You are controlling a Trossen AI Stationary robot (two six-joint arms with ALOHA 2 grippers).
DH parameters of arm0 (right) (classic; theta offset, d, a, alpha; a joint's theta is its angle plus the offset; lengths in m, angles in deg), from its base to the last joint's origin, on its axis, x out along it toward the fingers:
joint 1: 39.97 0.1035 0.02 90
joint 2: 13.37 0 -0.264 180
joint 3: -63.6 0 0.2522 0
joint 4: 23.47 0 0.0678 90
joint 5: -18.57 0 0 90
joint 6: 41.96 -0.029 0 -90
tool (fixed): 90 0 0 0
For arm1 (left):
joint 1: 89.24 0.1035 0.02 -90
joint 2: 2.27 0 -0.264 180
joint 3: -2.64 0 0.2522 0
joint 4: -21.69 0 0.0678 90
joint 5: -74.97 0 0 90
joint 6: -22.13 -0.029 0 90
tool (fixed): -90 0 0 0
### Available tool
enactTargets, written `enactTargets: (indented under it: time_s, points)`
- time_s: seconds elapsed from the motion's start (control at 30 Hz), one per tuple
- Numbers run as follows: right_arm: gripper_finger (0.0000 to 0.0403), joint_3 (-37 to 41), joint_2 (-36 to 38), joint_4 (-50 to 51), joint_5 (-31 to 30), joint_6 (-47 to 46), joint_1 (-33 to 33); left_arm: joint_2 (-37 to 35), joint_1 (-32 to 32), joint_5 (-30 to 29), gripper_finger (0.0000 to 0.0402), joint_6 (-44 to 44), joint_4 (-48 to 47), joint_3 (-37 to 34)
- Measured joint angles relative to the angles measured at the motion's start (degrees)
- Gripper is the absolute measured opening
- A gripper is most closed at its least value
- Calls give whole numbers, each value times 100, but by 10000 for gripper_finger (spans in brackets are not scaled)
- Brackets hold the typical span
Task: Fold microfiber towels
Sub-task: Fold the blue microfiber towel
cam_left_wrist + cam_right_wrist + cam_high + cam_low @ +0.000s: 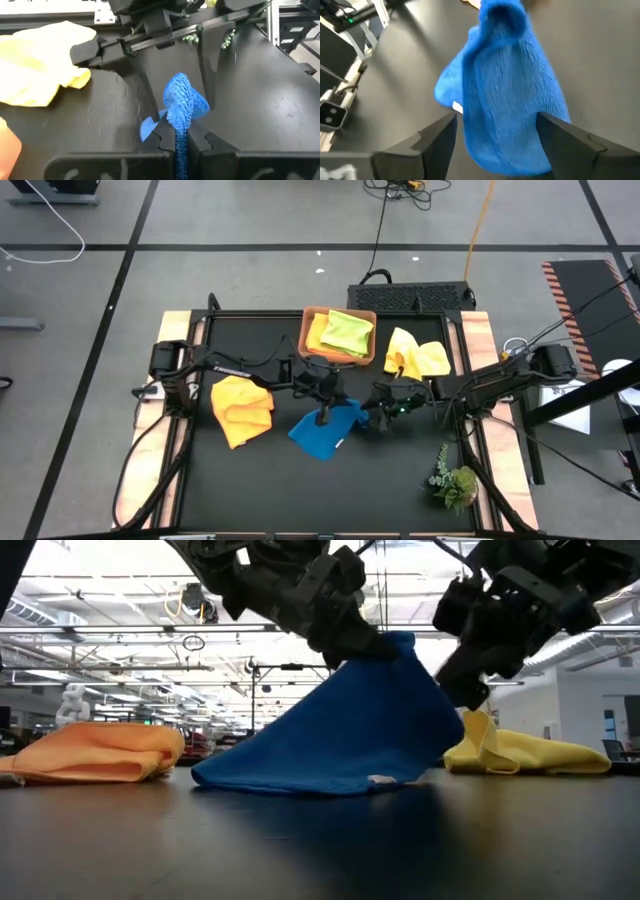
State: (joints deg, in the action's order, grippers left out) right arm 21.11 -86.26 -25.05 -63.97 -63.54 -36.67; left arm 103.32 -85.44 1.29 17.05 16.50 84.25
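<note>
The blue towel [322,436] lies mid-table, drawn up into a tent [340,735] with its lower edge on the table. My left gripper [322,413] is shut on its peak. My right gripper [373,418] is open just to the right, its fingers on either side of the raised blue cloth [505,85]. The orange towel [242,410] lies bunched to the left. A yellow towel [416,356] lies crumpled at the far right. The lime green towel [350,332] lies on another yellow one [317,332] in the brown tray [308,352]. My left gripper pinches a bunched fold at the blue towel's top [180,107] between its two shut fingers, coming from above and slanting from the left. The cloth hangs below the fingers as a tent, its bottom edge [300,785] on the table. My right gripper's open fingers [440,137] flank the raised cloth; I cannot tell whether they touch it.
A small green plant sprig [455,483] lies at the near right corner. Bare black tabletop [300,490] lies along the near edge in front of the blue towel.
</note>
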Motion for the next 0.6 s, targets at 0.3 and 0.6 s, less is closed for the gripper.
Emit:
enactTargets:
  time_s: [0.3,0.6]
  points:
    - [261,21,-327,-280,30,12,259,-23,9,-164,7,-129,-159,2]
    - [260,23,198,47,-18,-188,567,-21,4,-199,7,-41,-340,2]
